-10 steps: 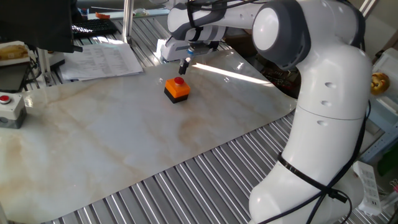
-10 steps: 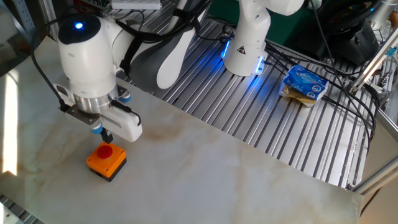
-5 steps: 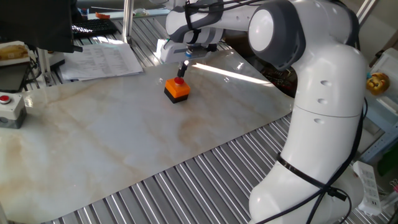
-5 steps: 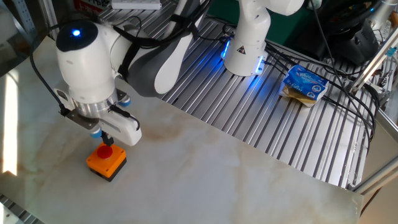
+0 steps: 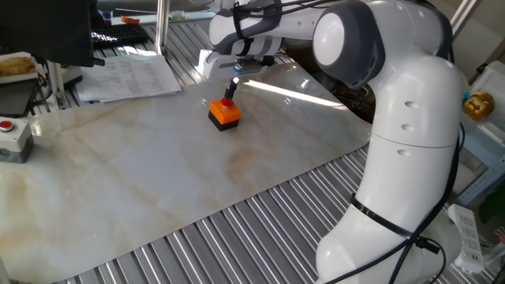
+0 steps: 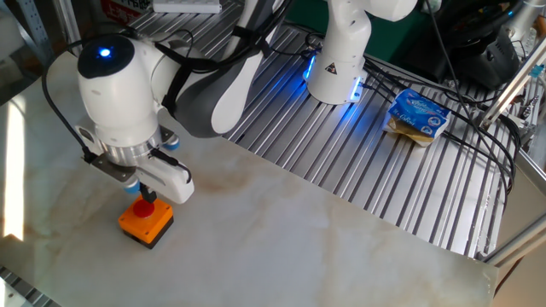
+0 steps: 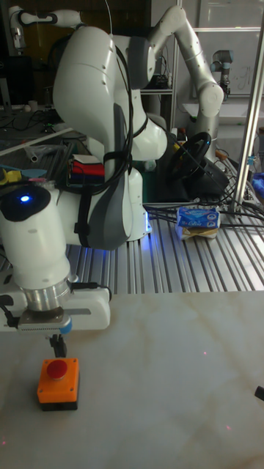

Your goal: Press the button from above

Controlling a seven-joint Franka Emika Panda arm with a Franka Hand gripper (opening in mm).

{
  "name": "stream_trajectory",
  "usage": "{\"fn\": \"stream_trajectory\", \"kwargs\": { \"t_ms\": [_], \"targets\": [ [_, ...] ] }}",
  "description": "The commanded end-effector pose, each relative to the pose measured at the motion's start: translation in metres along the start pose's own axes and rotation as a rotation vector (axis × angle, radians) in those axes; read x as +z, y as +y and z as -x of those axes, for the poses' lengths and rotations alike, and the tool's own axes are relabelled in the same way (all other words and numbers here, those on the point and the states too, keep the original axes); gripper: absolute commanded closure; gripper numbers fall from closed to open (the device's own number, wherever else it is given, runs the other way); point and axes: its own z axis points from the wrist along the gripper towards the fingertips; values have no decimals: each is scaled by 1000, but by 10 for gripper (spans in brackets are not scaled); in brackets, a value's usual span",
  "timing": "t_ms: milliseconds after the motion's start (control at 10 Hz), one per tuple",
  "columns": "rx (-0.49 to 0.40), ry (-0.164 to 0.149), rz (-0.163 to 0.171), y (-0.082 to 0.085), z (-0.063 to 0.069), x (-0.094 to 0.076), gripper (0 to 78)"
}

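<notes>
The button (image 5: 227,102) is a small red cap on an orange box (image 5: 225,115) with a black base, standing on the marble tabletop; it also shows as the button (image 6: 142,207) and the button (image 7: 59,367). My gripper (image 5: 232,87) hangs straight over it, fingers pointing down and pressed together into one dark tip. In the other fixed view the gripper (image 6: 147,197) overlaps the red cap. In the tall view the gripper (image 7: 59,345) ends a sliver above the cap, so contact is unclear.
A grey box with a red button (image 5: 11,135) sits at the table's left edge. Papers (image 5: 130,76) lie behind the marble slab (image 5: 158,181). A blue packet (image 6: 418,116) rests on the ribbed metal surface near black cables (image 6: 478,128).
The gripper has come straight down, from a clear gap above the red cap to right over it. The orange box has not moved.
</notes>
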Motion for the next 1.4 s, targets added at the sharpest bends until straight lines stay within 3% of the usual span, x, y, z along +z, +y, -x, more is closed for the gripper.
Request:
{"fn": "stream_trajectory", "kwargs": {
  "t_ms": [100,300,1400],
  "targets": [
    [-4,-2,-2,1,2,3,776],
    [-2,-10,-1,2,2,11,776],
    [15,-3,-6,2,2,11,776]
  ]
}}
